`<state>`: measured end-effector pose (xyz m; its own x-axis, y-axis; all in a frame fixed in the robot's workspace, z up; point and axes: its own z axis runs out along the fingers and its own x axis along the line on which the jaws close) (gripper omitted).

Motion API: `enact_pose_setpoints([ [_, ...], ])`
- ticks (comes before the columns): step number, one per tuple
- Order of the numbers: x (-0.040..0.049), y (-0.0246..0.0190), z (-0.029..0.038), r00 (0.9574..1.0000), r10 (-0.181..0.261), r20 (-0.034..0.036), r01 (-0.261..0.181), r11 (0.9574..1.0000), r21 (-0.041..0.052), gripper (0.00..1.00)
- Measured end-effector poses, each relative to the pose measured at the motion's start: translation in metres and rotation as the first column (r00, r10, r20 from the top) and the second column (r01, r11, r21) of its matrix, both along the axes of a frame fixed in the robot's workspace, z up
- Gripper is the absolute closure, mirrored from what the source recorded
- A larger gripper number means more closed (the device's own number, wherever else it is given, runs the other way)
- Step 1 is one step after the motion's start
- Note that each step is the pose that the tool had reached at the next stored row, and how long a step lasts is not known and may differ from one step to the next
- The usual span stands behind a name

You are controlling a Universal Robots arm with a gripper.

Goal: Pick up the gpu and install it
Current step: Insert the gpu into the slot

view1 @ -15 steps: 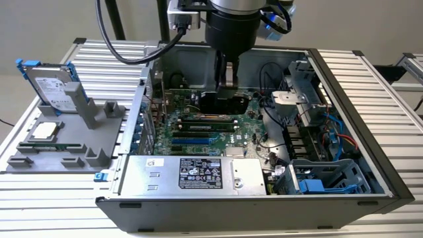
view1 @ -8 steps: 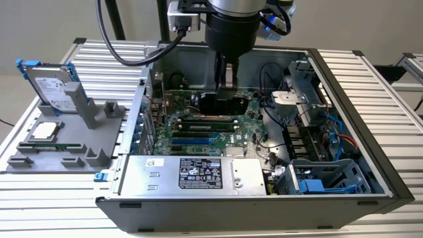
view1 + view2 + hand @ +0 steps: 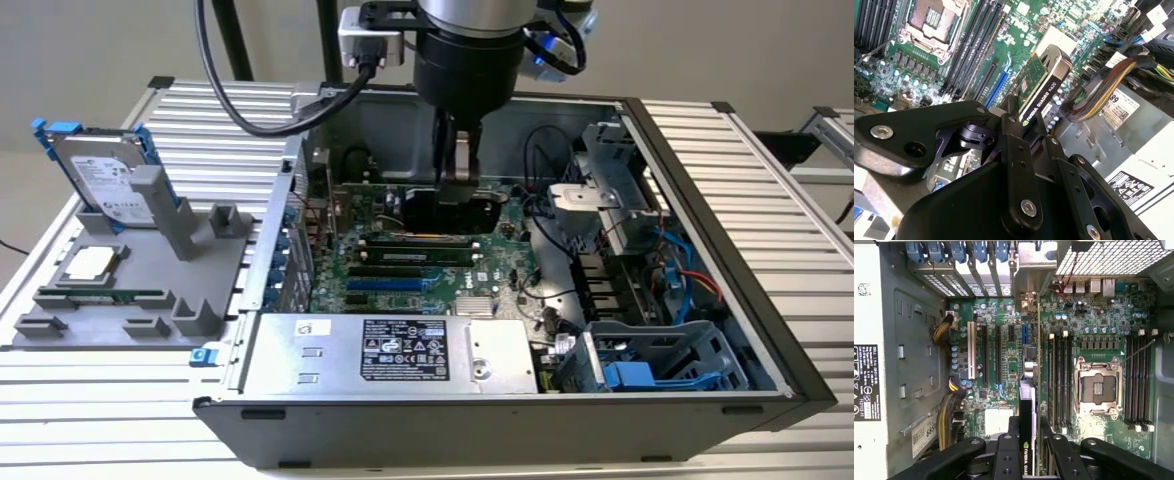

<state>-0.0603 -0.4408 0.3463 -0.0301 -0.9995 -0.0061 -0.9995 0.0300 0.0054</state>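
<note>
The black end effector (image 3: 1029, 450) is clamped on the gpu (image 3: 1030, 390), its matte fingers (image 3: 1019, 150) pressing both faces of the thin card. The card stands on edge over the green motherboard (image 3: 1004, 355) inside the open grey metal computer case (image 3: 747, 330), among the long black slots beside the square silver processor socket (image 3: 1097, 388); whether it is seated cannot be told. White lettering runs along the cooler's glossy black edge. A white-labelled power supply (image 3: 387, 352) lies near the motherboard, and the case sits on a ribbed aluminium bench (image 3: 120, 400).
</note>
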Motion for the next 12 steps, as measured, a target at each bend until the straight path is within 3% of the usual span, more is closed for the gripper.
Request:
enact_pose_setpoints([
  [12, 0.0, 0.0, -0.0025, 1.0, 0.0, 0.0, 0.0, 1.0, 0.0, 1.0],
])
